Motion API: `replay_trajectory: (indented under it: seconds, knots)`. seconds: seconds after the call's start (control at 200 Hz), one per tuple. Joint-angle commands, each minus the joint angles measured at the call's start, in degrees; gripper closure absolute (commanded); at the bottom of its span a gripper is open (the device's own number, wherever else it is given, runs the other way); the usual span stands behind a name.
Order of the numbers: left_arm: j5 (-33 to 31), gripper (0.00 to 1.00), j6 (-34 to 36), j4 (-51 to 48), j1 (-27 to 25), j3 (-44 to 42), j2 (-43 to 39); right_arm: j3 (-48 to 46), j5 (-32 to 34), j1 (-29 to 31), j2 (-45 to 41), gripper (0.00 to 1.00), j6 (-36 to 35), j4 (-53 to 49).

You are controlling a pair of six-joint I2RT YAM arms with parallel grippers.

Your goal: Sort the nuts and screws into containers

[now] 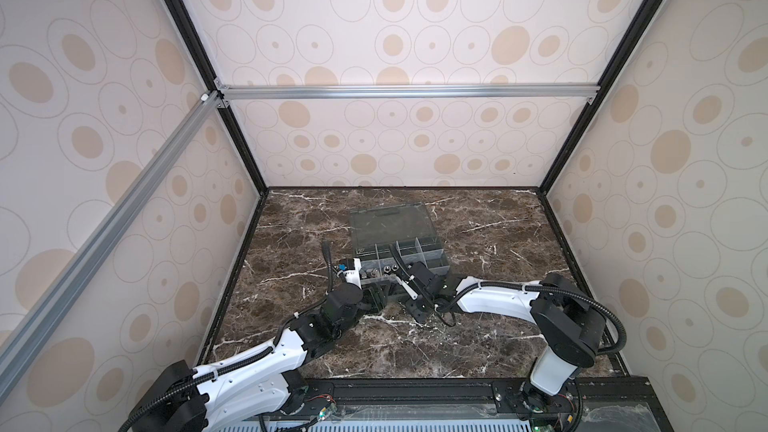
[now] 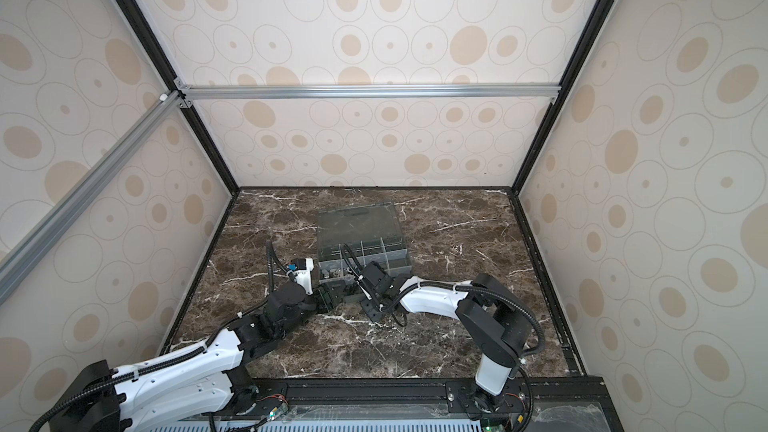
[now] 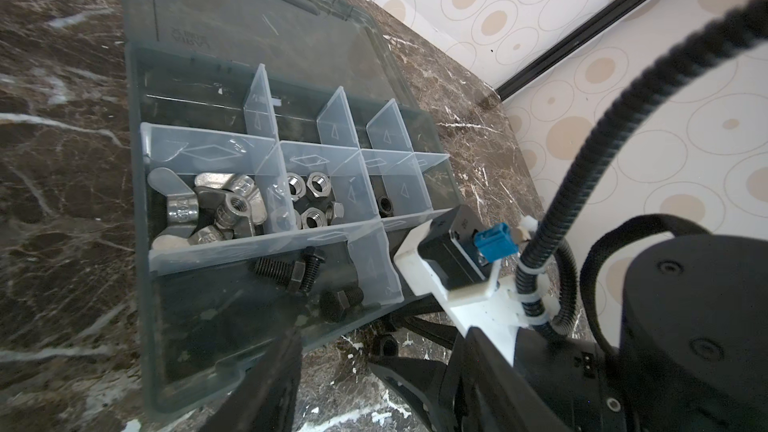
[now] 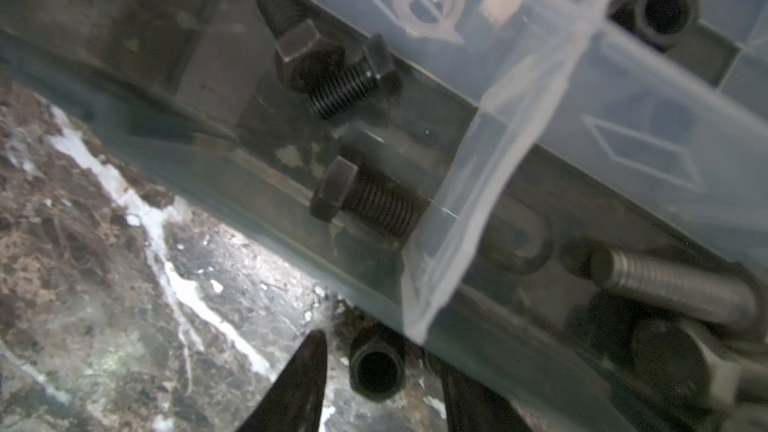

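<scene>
Between the right fingers (image 4: 299, 384), which stand apart with a gap on either side, lies a small black metal hex nut (image 4: 377, 369), its hole showing, on the dark brown marble bench (image 4: 104, 284). Neither finger seems to touch it. Just beyond it rises the front wall of the translucent grey plastic organizer box (image 4: 158, 151), so near that the nut almost meets it.

The step in hand looks like the pickup of this stray nut. The next move calls for closing squarely on its flats without nudging it against the wall, then lifting it over that wall.

Past the wall lie black hex-head screws (image 4: 361, 201) in the nearest compartment. Further off, a matching black nut (image 4: 665, 6) sits in another compartment, the likely goal.

The left fingers (image 3: 266, 384) hang well above the box's front rim, part open and not pinching it.
</scene>
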Motion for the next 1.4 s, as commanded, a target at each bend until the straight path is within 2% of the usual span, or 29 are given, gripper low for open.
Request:
replay_trajectory:
  seconds: [0.0, 0.24, 0.47, 0.93, 1.1, 1.396]
  knots:
    - [-0.97, 0.38, -0.55, -0.37, -0.17, -0.2, -0.48, -1.57, 2.11, 0.0, -1.99, 0.53, 0.6, -2.44]
    - [-0.96, 0.38, -0.5, -0.84, -0.17, -0.28, -1.08, -2.51, 1.97, 0.03, -4.64, 0.53, 1.04, -3.64]
    - [-1.07, 0.38, -0.44, -0.85, -0.13, 0.02, -1.12, -0.19, -1.2, -0.01, -5.59, 0.53, 1.06, -2.82]
    - [-0.89, 0.38, -0.5, -0.87, -0.17, -0.19, -0.97, 2.53, 0.91, -0.01, 2.66, 0.54, 0.86, -0.95]
    - [-1.14, 0.38, -0.61, -0.72, -0.16, -0.71, -1.39, 1.51, -0.33, -0.01, 2.93, 0.59, 1.65, -0.94]
    - [-1.17, 0.38, -1.11, -0.01, -0.16, -1.52, -1.43, -1.84, 1.42, 0.24, -0.46, 0.7, 1.47, -2.02]
